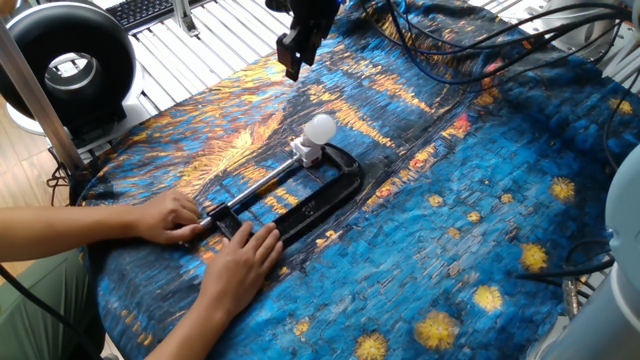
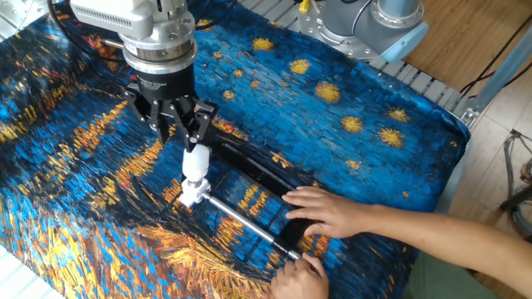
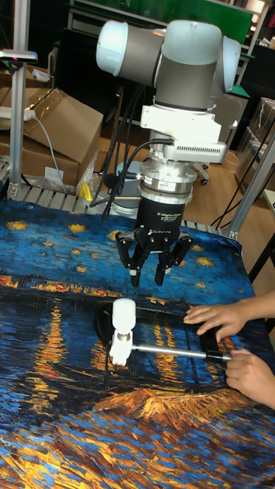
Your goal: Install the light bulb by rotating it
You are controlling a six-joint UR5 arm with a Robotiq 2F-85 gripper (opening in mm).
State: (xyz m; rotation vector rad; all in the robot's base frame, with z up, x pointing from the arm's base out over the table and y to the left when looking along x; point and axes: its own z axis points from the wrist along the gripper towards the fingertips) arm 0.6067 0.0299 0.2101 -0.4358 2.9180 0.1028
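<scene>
The light bulb (image 1: 321,128) (image 2: 196,160) (image 3: 124,312) is small, round and frosted white. It stands upright on a white square socket block (image 1: 305,152) (image 2: 192,193) (image 3: 119,350), which is held in a black C-clamp (image 1: 318,198) lying on the cloth. My gripper (image 1: 292,62) (image 2: 179,131) (image 3: 150,276) hangs open just above the bulb, slightly off to one side, not touching it. Nothing is between its fingers.
A person's two hands (image 1: 178,220) (image 2: 330,211) (image 3: 220,316) hold the clamp's screw bar (image 2: 241,218) and frame at the table's edge. A blue and orange painted cloth (image 1: 480,200) covers the table. Black cables (image 1: 450,50) lie at the back. A black ring light (image 1: 65,65) stands beside the table.
</scene>
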